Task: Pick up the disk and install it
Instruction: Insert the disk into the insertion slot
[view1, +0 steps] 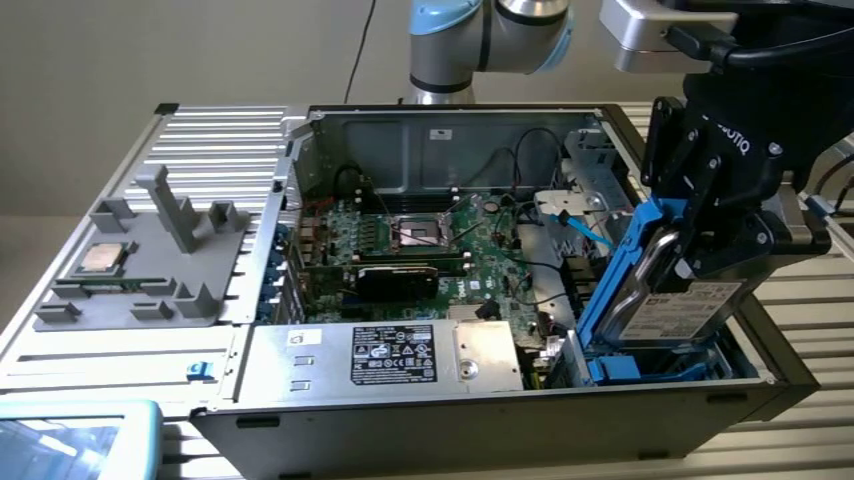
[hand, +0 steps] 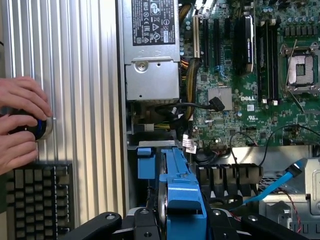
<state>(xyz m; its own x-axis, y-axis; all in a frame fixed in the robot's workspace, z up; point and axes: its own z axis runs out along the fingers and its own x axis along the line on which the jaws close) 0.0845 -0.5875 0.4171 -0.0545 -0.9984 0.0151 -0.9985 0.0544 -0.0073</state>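
The gripper clasps the disk, tilted on edge at the computer case's drive bay — picked up, not yet seated.

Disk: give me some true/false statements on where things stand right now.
1. The tool grips the disk. True.
2. The disk lies flat on the table outside the case. False: it stands steeply tilted at the exterior view's right end of the computer case.
3. A CPU chip sits on the grey fixture outside the case. True.
4. The case is closed. False: it is open, with the motherboard exposed.
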